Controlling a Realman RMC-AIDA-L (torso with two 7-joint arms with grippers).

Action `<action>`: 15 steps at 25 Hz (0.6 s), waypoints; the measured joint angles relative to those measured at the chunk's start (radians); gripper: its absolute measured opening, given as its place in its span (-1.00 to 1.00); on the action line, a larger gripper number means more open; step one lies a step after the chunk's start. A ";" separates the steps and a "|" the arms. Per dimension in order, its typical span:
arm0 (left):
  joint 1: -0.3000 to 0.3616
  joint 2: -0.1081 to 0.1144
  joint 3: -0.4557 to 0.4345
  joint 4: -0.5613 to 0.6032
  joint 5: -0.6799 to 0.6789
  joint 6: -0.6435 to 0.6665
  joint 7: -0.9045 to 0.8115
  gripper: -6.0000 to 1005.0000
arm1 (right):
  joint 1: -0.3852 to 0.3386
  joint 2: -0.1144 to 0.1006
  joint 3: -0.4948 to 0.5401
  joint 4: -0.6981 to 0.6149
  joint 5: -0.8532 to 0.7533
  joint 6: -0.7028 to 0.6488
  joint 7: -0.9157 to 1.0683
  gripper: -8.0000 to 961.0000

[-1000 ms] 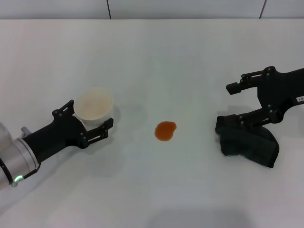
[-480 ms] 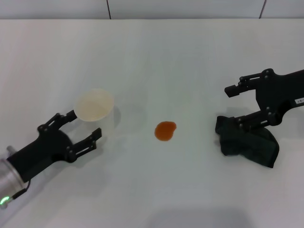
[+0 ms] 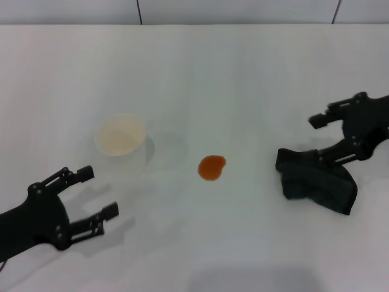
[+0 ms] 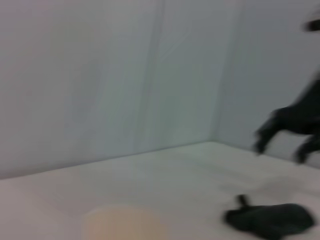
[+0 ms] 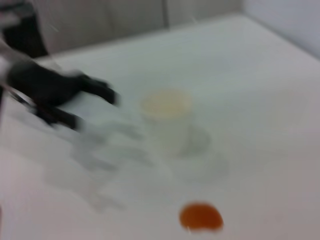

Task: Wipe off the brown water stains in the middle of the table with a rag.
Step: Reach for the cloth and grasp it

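The brown water stain (image 3: 211, 167) is a small orange-brown blot in the middle of the white table (image 3: 231, 73); it also shows in the right wrist view (image 5: 201, 216). The dark rag (image 3: 315, 181) lies crumpled at the right, and shows in the left wrist view (image 4: 272, 218). My right gripper (image 3: 319, 138) is open, its lower finger above the rag's far edge. My left gripper (image 3: 97, 193) is open and empty at the front left, apart from the cup.
A white paper cup (image 3: 120, 140) stands upright left of the stain, also in the right wrist view (image 5: 166, 116) and the left wrist view (image 4: 124, 226). A wall (image 3: 243, 11) runs along the table's far edge.
My left gripper has drawn back from the cup toward the front left. My right gripper has shifted slightly right along the rag.
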 joint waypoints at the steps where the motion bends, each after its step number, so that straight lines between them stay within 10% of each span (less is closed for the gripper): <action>1: 0.005 0.003 -0.001 0.054 0.036 0.033 -0.046 0.78 | -0.007 0.000 -0.025 -0.028 -0.028 0.009 0.041 0.63; 15: -0.097 0.002 0.005 0.626 0.400 0.255 -0.554 0.78 | 0.081 0.003 -0.413 -0.068 -0.343 0.113 0.415 0.63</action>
